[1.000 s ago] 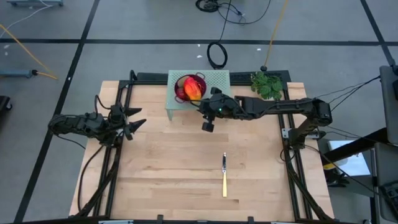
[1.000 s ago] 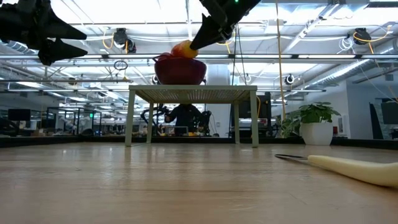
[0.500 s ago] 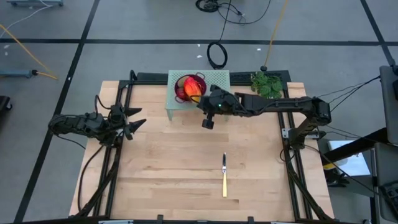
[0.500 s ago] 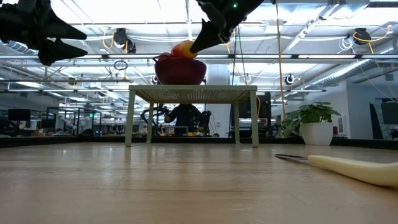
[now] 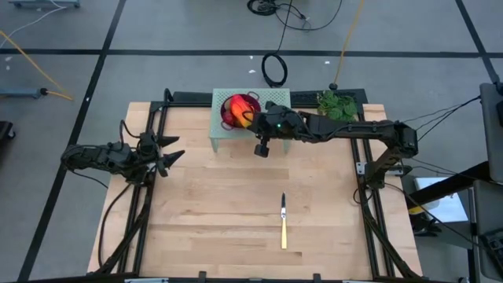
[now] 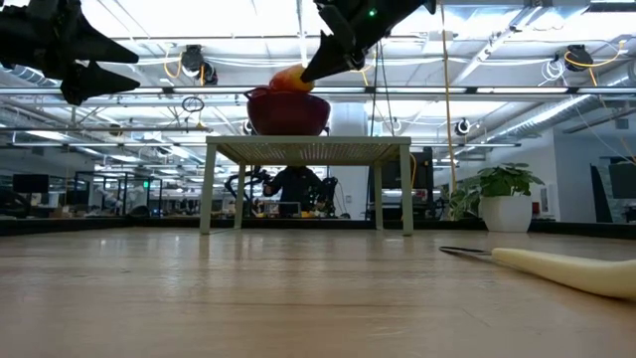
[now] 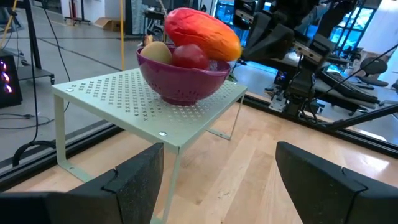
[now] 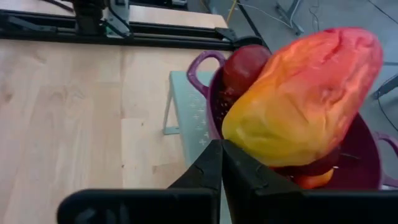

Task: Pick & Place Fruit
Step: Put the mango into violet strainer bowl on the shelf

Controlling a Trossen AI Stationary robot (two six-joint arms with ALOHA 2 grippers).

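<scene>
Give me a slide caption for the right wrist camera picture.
Right gripper shut, fingertips meeting just below the large red-orange-yellow oblong toy fruit piled in the purple perforated colander bowl on a pale green perforated metal stand.

You see a red-orange-yellow fruit (image 8: 305, 99) in a purple colander (image 7: 186, 84) on a pale-green perforated rack (image 7: 137, 109).

My large red-orange fruit (image 8: 308, 99) covers most of the purple bowl (image 8: 214, 93) in my right wrist view, so I cannot count the fruit beneath it. At the right edge of the low view the knife (image 6: 566, 268) is cut off. From above, the bowl's contents are too small to sort, and my right arm hides part of the green rack (image 5: 224, 130).
</scene>
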